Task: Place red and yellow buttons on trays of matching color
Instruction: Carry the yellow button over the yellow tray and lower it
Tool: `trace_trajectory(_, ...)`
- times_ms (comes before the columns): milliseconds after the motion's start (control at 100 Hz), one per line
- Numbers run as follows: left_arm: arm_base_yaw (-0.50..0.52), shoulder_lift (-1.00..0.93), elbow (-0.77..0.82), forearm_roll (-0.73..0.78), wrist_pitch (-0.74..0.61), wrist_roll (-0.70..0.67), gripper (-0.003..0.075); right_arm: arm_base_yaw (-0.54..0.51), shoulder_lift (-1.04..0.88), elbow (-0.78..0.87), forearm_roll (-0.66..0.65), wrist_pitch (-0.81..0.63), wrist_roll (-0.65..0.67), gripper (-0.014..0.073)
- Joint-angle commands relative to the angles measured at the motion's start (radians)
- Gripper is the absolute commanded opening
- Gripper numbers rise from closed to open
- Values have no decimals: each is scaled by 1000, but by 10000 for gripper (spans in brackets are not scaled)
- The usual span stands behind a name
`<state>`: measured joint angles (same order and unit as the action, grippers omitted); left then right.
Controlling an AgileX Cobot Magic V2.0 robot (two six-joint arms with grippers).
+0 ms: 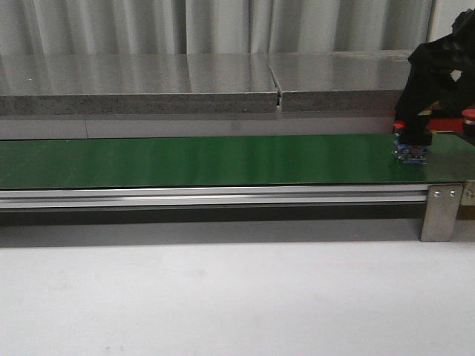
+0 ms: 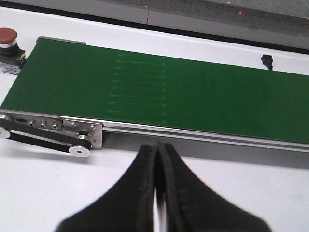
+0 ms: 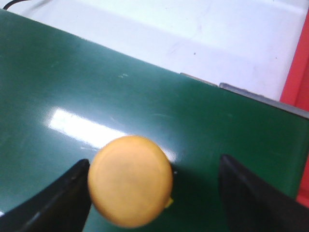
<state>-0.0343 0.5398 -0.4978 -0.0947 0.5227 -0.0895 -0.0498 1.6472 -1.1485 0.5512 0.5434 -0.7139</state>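
A yellow button (image 3: 130,181) stands on the green belt (image 3: 96,87) between the fingers of my right gripper (image 3: 154,163). The gripper is open; the button's round cap sits close against one finger (image 3: 72,193) and well apart from the other. A strip of the red tray (image 3: 297,96) shows just past the belt's end. In the front view the right gripper (image 1: 410,148) is low over the belt's far right end, with the red tray (image 1: 445,123) partly hidden behind the arm. A red button (image 2: 7,36) on a dark body stands off the belt's other end. My left gripper (image 2: 157,147) is shut and holds nothing.
The long green belt (image 1: 208,159) runs on an aluminium frame (image 1: 441,211) with a pulley (image 2: 79,150) at one corner. Grey slabs (image 1: 185,89) lie behind it. A small dark object (image 2: 266,60) lies on the white table beyond the belt.
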Motion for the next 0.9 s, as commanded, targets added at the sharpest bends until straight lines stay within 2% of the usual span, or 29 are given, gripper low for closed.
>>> trace_trajectory(0, -9, 1, -29, -11, -67, -1, -19, -1, -6, -63, 25, -11, -14, 539)
trace_trajectory(60, -9, 1, -29, -11, -67, -1, -19, -1, 14, -72, 25, -6, -14, 525)
trace_trajectory(110, -9, 1, -29, -11, -67, -1, -19, -1, 25, -75, 25, -3, -14, 480)
trace_trajectory(260, -9, 1, -29, -11, -67, -1, -19, -1, 29, -75, 25, 5, -14, 251)
trace_trajectory(350, -9, 1, -29, -11, -67, -1, -19, -2, 24, -75, 25, 8, -9, 179)
trace_trajectory(590, -9, 1, -29, -11, -67, -1, -19, -4, -59, -71, 11, 61, 33, 174)
trace_trajectory(890, -9, 1, -29, -11, -67, -1, -19, -80, -235, 34, -111, 59, 251, 174)
